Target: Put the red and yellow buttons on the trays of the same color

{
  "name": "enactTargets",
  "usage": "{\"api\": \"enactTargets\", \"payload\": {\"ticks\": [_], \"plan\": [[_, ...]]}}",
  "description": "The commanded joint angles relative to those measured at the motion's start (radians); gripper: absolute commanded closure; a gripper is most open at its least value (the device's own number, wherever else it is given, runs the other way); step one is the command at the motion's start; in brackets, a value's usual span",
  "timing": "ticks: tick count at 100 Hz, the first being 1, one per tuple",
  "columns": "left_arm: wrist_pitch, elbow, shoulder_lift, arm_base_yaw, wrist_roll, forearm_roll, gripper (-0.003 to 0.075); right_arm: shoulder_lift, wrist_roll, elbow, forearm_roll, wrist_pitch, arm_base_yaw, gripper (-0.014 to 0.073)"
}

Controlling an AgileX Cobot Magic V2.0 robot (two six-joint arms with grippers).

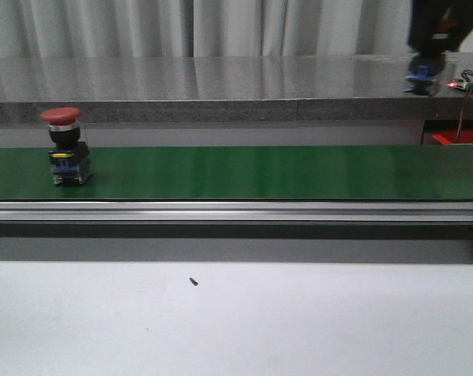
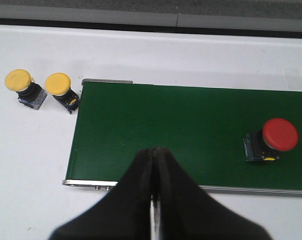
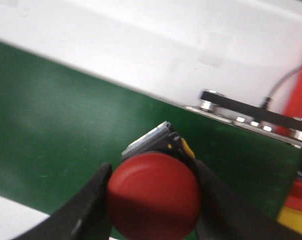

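Yellow buttons point(image 2: 26, 87): 2, on white table point(image 2: 31, 165), just off belt end.
Left gripper point(image 2: 155, 172): pressed together, empty, above belt point(image 1: 252, 172).
Belt button point(image 1: 65, 146): red, upright, left part.
Right gripper point(image 3: 151, 200): pinching red button point(image 3: 153, 196), above belt's right end.

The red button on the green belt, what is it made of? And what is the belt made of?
The red button looks like plastic: a smooth, matte red mushroom cap on a black body with a clear, blocky base. The green belt looks like rubbery or vinyl sheet, flat with a soft sheen, though the picture can't settle which. Its front rail looks like brushed metal, pale and streaky.
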Motion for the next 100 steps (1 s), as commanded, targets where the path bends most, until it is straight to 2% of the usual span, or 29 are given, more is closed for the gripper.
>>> {"api": "enactTargets", "payload": {"ticks": [1,19,36,64,100], "plan": [[-0.067,-0.025,-0.022,-0.007,0.000,-0.022,0.0739,-0.069,0.001,-0.030,0.005,-0.004,-0.093,0.0468],[-0.077,-0.025,-0.022,-0.007,0.000,-0.022,0.0740,-0.068,0.001,-0.030,0.005,-0.035,-0.254,0.0468],[-0.077,-0.025,-0.022,-0.007,0.000,-0.022,0.0740,-0.064,0.002,-0.030,0.017,-0.131,-0.346,0.0468],[-0.077,-0.025,-0.022,-0.007,0.000,-0.022,0.0740,0.034,0.001,-0.035,0.027,-0.237,-0.349,0.0468],[-0.077,-0.025,-0.022,-0.007,0.000,-0.022,0.0740,0.225,0.001,-0.195,0.018,-0.210,-0.349,0.0468]]}}
